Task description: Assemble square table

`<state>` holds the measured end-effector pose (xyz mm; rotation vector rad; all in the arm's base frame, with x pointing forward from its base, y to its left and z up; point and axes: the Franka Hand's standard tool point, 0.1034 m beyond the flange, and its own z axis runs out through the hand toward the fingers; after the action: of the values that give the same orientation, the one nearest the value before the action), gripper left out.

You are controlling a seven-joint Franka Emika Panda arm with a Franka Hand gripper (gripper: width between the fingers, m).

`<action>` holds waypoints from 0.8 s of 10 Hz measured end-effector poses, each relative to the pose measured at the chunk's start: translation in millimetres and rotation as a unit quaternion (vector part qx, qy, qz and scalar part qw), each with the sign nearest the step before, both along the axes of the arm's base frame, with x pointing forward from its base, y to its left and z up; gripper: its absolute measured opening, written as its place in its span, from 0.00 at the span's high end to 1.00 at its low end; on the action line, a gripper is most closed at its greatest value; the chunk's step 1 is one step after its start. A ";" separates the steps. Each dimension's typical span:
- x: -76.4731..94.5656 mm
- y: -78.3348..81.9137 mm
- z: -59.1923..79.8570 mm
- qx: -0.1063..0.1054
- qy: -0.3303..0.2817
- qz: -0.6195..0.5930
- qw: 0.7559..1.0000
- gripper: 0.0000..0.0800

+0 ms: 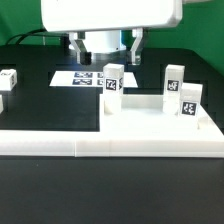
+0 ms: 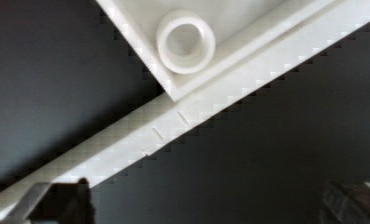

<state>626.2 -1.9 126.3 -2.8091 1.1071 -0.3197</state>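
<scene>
White plastic throughout: square tabletop slab [image 1: 160, 118] lying flat on the black bench [image 1: 40, 100], pushed into the corner of the long low white wall [image 1: 100, 146] on the exterior view's right. Three tagged block legs standing upright on or just behind the slab: one [image 1: 111, 82] at its far-left corner, one [image 1: 173, 80] farther back, one [image 1: 188, 100] toward the exterior view's right edge. Two more tagged blocks [image 1: 8, 82] off at the exterior view's left edge, well apart from the slab, the lower one partly cut off. Marker board [image 1: 85, 76] lying flat on the bench behind the slab, beneath the arm. Claw [image 1: 101, 48] hovering above the bench by the white wall and slab corner, fingers spread wide, gripping nothing. From the wrist view: dark fingertips [image 2: 61, 200] apart at the picture's edges, nothing between them; strip of white wall [image 2: 164, 125] running diagonally across the dark bench; beside it a corner of the slab [image 2: 235, 30] with a round socket hole [image 2: 185, 44].
</scene>
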 end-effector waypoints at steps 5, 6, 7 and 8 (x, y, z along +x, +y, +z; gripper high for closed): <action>0.0 0.0 0.0 0.000 0.000 0.000 1.000 0.19; 0.0 0.0 0.0 0.000 0.000 0.000 1.000 0.19; 0.0 0.0 0.0 0.000 0.000 0.000 1.000 0.19; -1.2 -15.7 -0.4 -0.020 -0.019 0.095 0.995 0.19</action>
<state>625.0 -17.6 125.9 -2.9016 0.8267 -0.3781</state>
